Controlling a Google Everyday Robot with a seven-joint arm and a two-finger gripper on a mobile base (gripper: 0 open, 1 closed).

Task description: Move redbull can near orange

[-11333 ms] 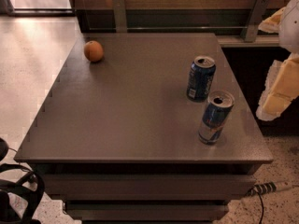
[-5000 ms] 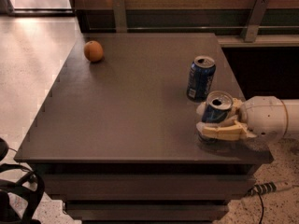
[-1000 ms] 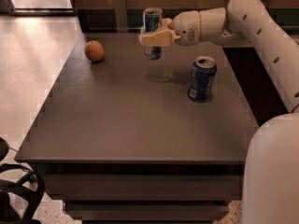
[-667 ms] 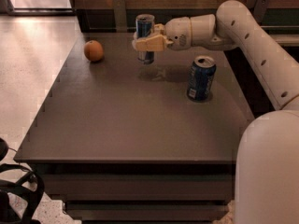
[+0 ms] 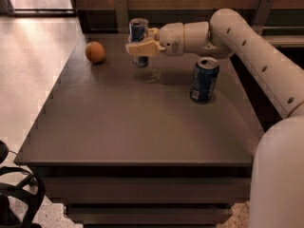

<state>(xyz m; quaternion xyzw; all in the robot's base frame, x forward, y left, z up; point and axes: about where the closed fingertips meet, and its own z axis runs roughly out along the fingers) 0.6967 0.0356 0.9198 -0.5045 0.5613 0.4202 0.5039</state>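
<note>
The redbull can (image 5: 138,32), slim, blue and silver, is held upright in my gripper (image 5: 141,48), which is shut around its middle. The can hangs a little above the dark table (image 5: 137,122) near its far edge, with its shadow on the tabletop below. The orange (image 5: 95,52) rests on the table at the far left, about a can's height to the left of the held can. My white arm reaches in from the right.
A wider dark-blue can (image 5: 204,79) stands on the table right of centre, below my forearm. A wooden wall with metal brackets runs behind the table. A light floor lies to the left, and a black chair base (image 5: 16,198) sits at bottom left.
My gripper has carried the redbull can leftward across the far side of the table, closer to the orange. The dark-blue can and the orange have not moved.
</note>
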